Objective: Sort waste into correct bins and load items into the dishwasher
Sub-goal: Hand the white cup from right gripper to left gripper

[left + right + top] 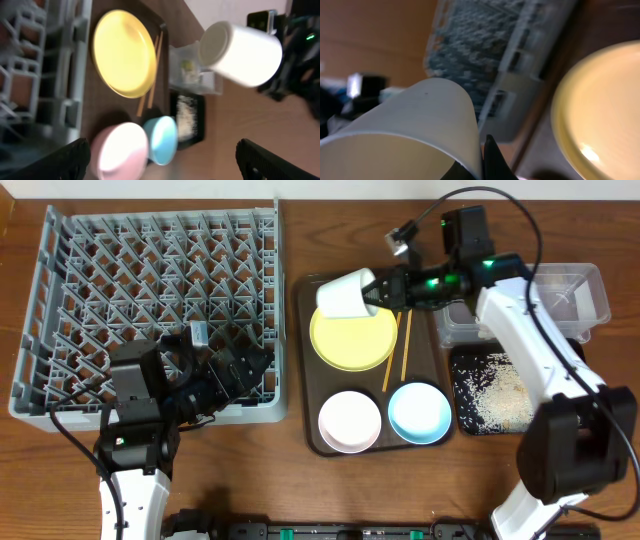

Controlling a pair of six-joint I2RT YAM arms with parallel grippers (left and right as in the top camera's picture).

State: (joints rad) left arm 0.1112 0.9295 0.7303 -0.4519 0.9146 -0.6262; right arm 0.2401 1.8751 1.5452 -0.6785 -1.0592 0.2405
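The small white cup [345, 295] is off the bench and hangs on its side over the far edge of the yellow plate [352, 335], with its base toward the dish rack [150, 280] and its mouth toward the right claw [376, 290]. That claw is clamped shut on the cup's rim. The right wrist view shows a dark finger at the lip beside the cup's inside, so the hold looks like a pinch on the wall, one finger in and one out.

The cup looks light, stiff and smooth. A thin rim pinch probably carries it well enough, but it could swing or slip if the wrist turns fast. Whether it is ceramic or plastic cannot be told, so treat it as something that chips. For the rack, it would want turning mouth-down between the pegs.

Below it, two chopsticks [397, 350] lie beside the plate on the brown serving tray [304, 370], with a white bowl [349, 420] and a blue bowl [419, 412] nearer the robot. To the right, the black tray [466, 370] holds rice scraps [500, 395], and a clear tub [575, 295] sits beyond it.

The left claw [262, 365] hovers wide open and empty over the rack's near right corner.
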